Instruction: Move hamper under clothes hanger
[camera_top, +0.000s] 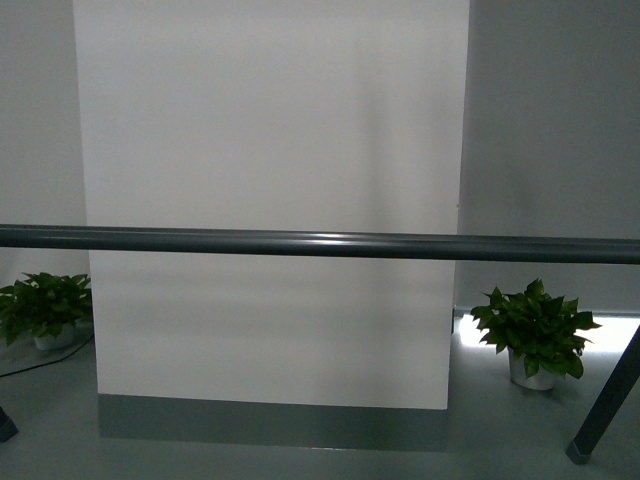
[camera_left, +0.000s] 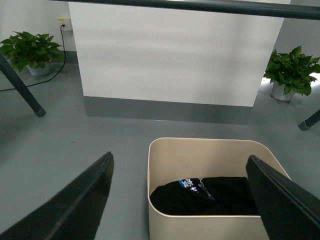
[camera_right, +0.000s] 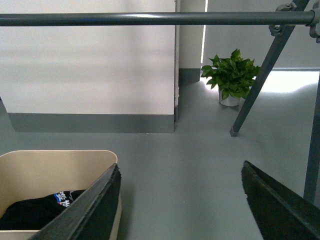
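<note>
The clothes hanger's dark grey bar (camera_top: 320, 243) runs across the front view at mid height, with a slanted leg (camera_top: 608, 400) at the right. The same bar (camera_left: 200, 6) crosses the left wrist view, and in the right wrist view the bar (camera_right: 140, 19) joins slanted legs (camera_right: 260, 75). The beige hamper (camera_left: 165, 165) stands on the grey floor short of the bar, holding a black garment (camera_left: 205, 197). My left gripper (camera_left: 180, 200) hangs open above it, fingers straddling its width. My right gripper (camera_right: 180, 200) is open over bare floor, beside the hamper (camera_right: 45, 170).
A white wall panel (camera_top: 270, 200) with a grey base stands behind the rack. Potted plants sit on the floor at the left (camera_top: 45, 310) and right (camera_top: 535, 335). A black cable (camera_left: 55, 75) runs to a wall socket by the left plant.
</note>
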